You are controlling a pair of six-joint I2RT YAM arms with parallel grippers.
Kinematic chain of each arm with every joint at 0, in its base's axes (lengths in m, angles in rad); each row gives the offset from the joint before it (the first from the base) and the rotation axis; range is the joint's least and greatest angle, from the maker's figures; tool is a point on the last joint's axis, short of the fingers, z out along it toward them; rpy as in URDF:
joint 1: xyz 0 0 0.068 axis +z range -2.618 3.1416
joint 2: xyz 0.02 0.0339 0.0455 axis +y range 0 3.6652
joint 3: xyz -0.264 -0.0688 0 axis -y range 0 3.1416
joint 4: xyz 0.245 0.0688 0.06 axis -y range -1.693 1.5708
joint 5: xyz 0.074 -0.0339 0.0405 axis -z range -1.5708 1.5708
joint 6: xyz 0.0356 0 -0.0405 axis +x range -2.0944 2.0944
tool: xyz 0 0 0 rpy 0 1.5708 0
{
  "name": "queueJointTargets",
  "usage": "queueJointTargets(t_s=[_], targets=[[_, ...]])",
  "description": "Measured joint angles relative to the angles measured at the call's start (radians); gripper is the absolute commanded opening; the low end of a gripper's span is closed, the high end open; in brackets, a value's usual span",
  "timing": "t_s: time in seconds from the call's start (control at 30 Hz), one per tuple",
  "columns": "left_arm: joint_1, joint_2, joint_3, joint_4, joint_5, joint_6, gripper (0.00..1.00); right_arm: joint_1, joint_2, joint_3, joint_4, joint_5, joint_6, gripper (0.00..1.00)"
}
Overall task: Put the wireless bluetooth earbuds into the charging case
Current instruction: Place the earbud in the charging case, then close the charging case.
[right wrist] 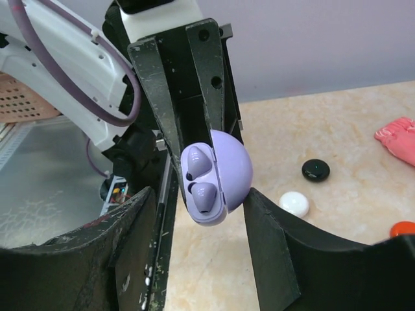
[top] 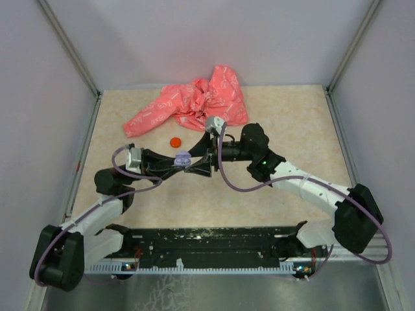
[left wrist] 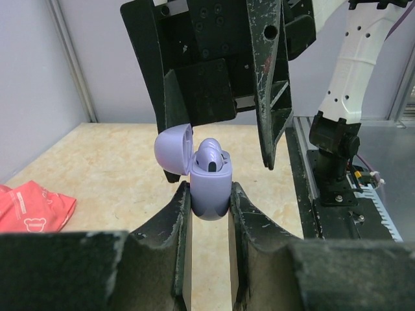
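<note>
Left hand (left wrist: pixel 209 195) clamped on open lavender charging case (left wrist: pixel 209 188), earbud (left wrist: pixel 211 154) seated inside, right hand (left wrist: pixel 222 167) just above

Top view: crumpled pink printed cloth (top: pixel 194 103) at 12 o'clock on the beige speckled table (top: pixel 292 116). A small red-orange disc (top: pixel 175 142) lies apart from the cloth, at its 7 o'clock. Right wrist view: white disc (right wrist: pixel 295 203), with a black disc (right wrist: pixel 315 170) near it at its 1 o'clock.
</note>
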Motion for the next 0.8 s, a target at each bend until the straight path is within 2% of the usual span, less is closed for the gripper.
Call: queueJointTargets(t_s=[0.53,0.67,0.8], targets=[[-0.002,-0.004,0.017,-0.088,-0.042,0.024,0.0,-0.005,-0.055,-0.011,0.109,-0.055,0.005,0.57],[-0.002,-0.004,0.028,-0.168,-0.085,0.034,0.0,-0.004,-0.103,-0.027,0.033,0.035,-0.047,0.59],[-0.002,-0.01,0.061,-0.325,-0.161,0.041,0.0,-0.004,-0.166,-0.04,-0.079,0.186,-0.097,0.59]])
